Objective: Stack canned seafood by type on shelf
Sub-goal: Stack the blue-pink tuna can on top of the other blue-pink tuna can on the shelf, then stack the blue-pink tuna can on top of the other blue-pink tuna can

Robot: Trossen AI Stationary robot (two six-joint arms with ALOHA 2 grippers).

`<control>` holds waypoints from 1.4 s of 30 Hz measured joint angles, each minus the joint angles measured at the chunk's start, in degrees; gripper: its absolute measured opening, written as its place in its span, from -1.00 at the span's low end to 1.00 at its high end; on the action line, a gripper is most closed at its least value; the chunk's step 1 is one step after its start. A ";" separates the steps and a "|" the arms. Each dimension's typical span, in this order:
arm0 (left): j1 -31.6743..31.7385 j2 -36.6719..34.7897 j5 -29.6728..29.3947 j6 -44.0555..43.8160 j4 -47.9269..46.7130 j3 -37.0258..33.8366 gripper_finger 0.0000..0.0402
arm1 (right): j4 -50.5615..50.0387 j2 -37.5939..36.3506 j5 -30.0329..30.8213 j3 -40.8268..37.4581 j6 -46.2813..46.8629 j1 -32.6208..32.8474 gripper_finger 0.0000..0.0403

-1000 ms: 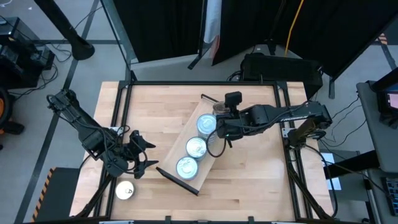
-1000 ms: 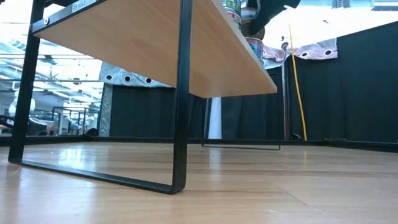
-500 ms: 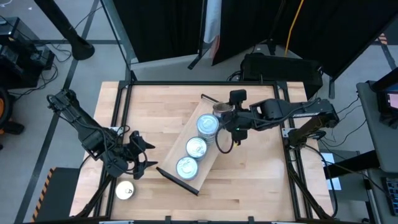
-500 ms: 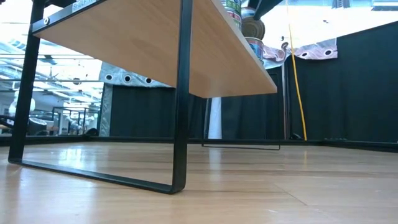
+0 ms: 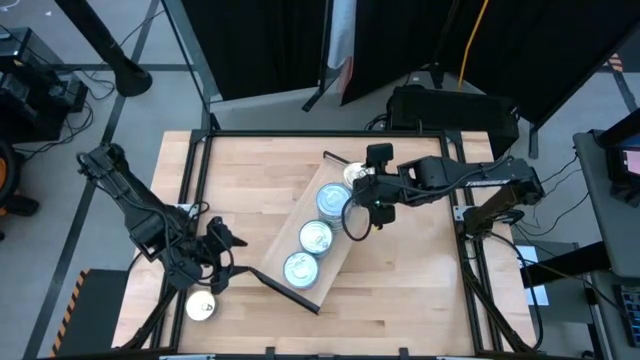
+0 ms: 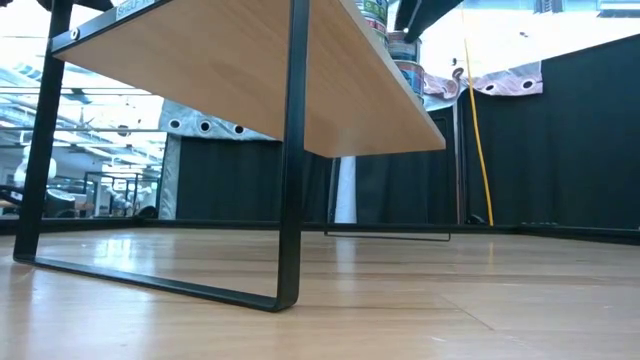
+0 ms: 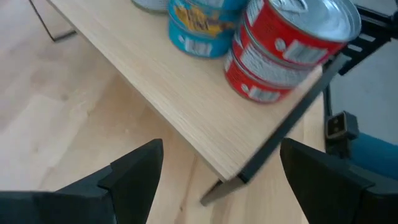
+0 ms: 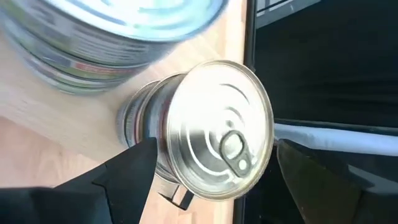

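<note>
black curtains (image 6: 560,140) across the back of the room, yellow cord (image 6: 478,130) hanging down in front. grey concrete floor (image 5: 250,60) around the butcher-block tabletop (image 5: 250,180). bright windows and metal racks (image 6: 90,170) beyond, daylight pouring in.

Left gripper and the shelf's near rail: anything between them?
No: in the left wrist view the end of the rail shows right between the left gripper's open fingers.

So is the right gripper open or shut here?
Open: the right gripper's fingers stand apart either side of the silver-topped stack, not touching it.
</note>
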 joint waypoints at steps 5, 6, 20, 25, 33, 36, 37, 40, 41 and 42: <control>-0.90 1.97 2.57 -2.73 0.00 0.00 0.60 | 1.31 0.00 -0.07 0.00 -1.21 -0.63 0.60; -1.06 2.47 2.88 -3.13 0.04 0.00 0.60 | 1.53 0.00 -0.07 0.00 -1.22 -0.65 0.60; -8.42 9.50 21.49 -23.56 -0.35 0.00 0.20 | -11.23 -8.36 7.88 0.17 32.47 14.04 0.56; -13.75 16.56 29.85 -28.67 -0.51 0.00 -0.32 | -8.87 -10.75 12.95 -5.22 45.29 22.34 0.56; -16.88 25.73 35.60 -32.71 -9.71 -0.02 -0.96 | -4.52 -9.85 19.27 -13.38 54.74 28.90 0.56; -16.88 26.68 33.40 -31.82 -13.23 -0.02 -0.95 | -2.76 -9.35 20.21 -14.02 56.45 30.17 0.56; -16.88 26.94 33.12 -31.20 -14.69 -0.02 -0.95 | -2.48 -9.16 20.31 -14.04 56.81 30.53 0.56; -16.88 27.21 32.96 -30.72 -17.14 -0.40 -0.97 | -1.13 -8.71 20.22 -14.10 57.06 31.46 0.56; -16.88 27.21 33.00 -30.70 -17.16 -0.82 -0.98 | -0.92 -8.70 20.18 -14.12 56.96 31.78 0.56; -16.88 27.21 33.02 -30.71 -16.91 -1.30 -0.98 | -0.82 -8.71 20.24 -14.12 57.01 32.07 0.56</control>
